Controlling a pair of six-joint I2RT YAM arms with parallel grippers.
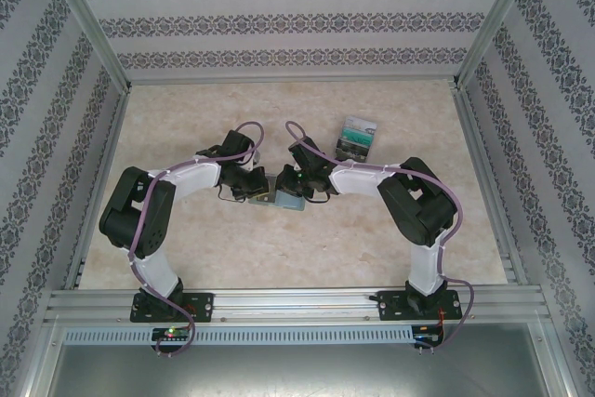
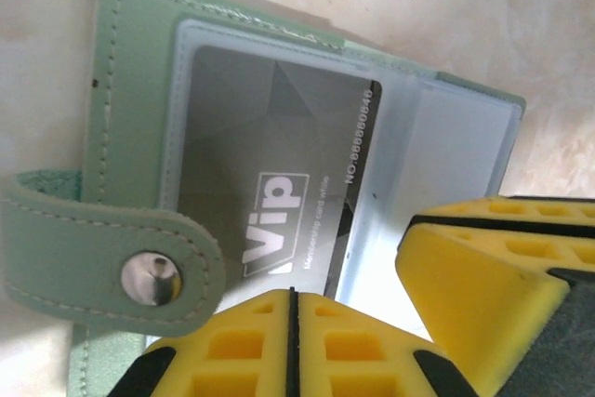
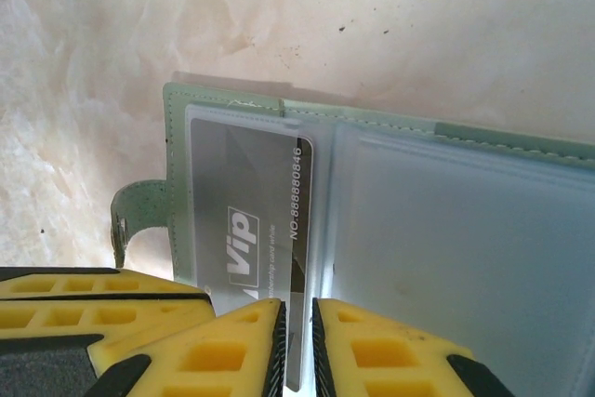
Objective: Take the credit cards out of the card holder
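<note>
**Bright, diffuse light; near field soft**

Overhead view: even and bright, counter point(image 1: 279, 248) pale, shadows faint and soft. Frame rails point(image 1: 90, 25) bow slightly toward the edges. Wrist views: left claw point(image 2: 293, 346) and right claw point(image 3: 297, 350) blurred, too close. Credit card point(image 2: 279, 183) print sharp. Sheen on card holder point(image 2: 130, 90) sleeve; thin shadow along its far edge.

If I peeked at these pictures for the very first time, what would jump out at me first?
Probably the bright yellow right pincer straddling the edge of a grey VIP card in the clear sleeve of an open mint-green card holder. The left pincer is shut right beside it. Farther back on the table lie green-teal cards, already out.
</note>
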